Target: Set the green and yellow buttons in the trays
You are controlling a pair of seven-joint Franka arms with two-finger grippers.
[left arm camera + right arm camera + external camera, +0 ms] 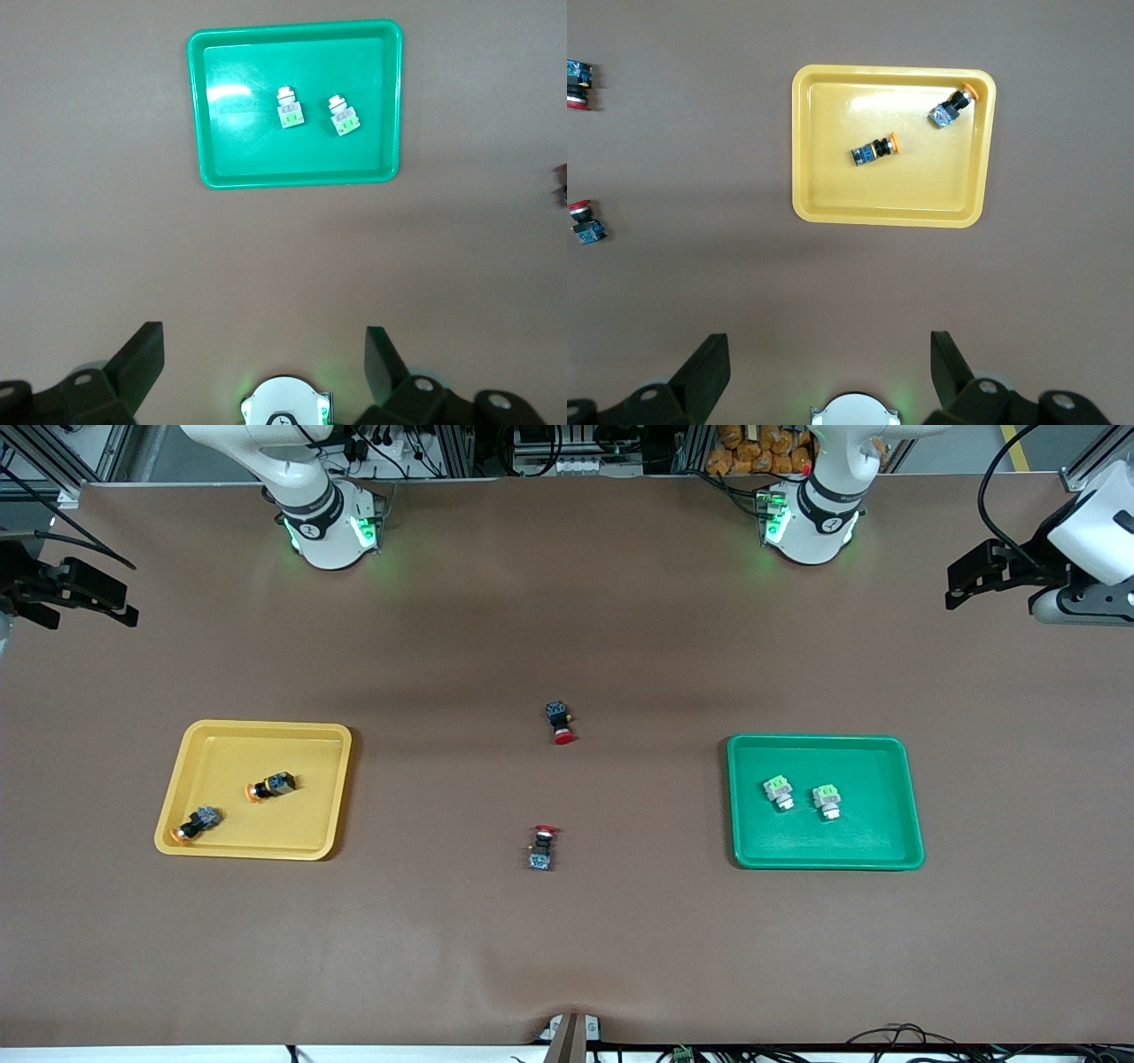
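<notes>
While both arms wait, a brown table (567,939) holds two trays (824,861).

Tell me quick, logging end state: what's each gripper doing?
Left gripper: open, empty, raised at the table's edge.
Right gripper: open, empty, raised likewise.

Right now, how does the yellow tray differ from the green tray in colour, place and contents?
The yellow tray lies toward the right arm's end of the table; the green tray lies toward the left arm's end. The yellow tray holds two dark, orange-capped buttons lying apart; the green tray holds two silver-grey, light-green buttons close together. Both trays are shallow, rimmed rectangles holding two buttons.
</notes>
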